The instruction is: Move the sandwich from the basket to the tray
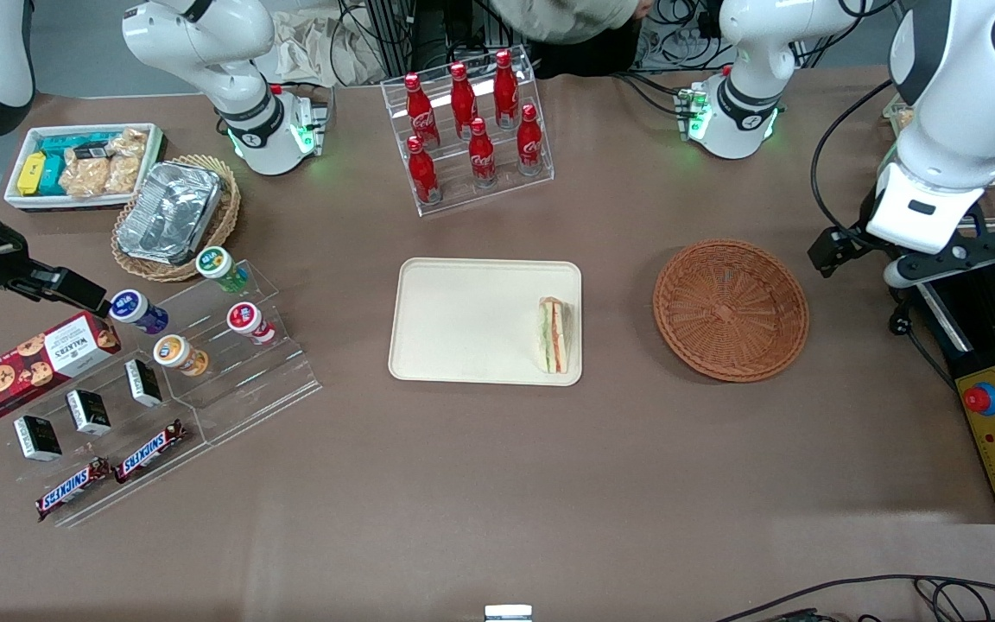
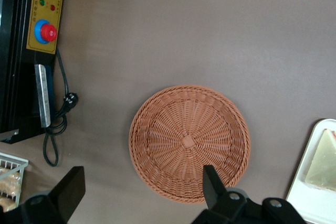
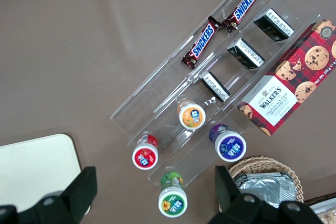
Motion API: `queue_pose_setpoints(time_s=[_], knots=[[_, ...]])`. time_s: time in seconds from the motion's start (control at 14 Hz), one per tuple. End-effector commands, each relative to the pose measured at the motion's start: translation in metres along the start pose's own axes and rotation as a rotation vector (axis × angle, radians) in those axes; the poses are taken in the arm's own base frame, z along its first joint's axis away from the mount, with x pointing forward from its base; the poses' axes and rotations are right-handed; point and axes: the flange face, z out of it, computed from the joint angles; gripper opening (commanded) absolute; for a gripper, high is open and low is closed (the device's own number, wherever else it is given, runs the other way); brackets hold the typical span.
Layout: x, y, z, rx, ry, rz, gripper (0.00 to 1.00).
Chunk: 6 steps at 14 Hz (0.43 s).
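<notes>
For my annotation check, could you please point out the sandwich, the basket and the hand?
sandwich [image 1: 554, 336]: front view, layered cut face.
basket [image 1: 730, 308]: front view, woven floor.
hand [image 2: 142, 192]: left wrist view, midway between open fingertips.

The working left arm descends in a bend of white segments at its end of the table, its wrist housing angled downward and a black cable looping from it. Its gripper hangs raised above the tabletop, well clear of the surface, pointing down. The two black fingers stand wide apart with nothing between them; seen from the wrist camera, only brown table and woven wicker show in the gap beneath the parted tips.
</notes>
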Motion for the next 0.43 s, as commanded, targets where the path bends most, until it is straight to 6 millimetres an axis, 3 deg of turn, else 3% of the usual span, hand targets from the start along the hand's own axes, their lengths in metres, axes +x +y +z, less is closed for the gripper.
queue_pose_setpoints(time_s=[0.0, 0.21, 0.36], knots=[[-0.002, -0.008, -0.024, 0.012, 0.003, -0.024, 0.99], [0.003, -0.051, -0.056, -0.017, -0.051, -0.073, 0.99], [0.009, -0.088, -0.056, -0.118, -0.089, -0.046, 0.99]])
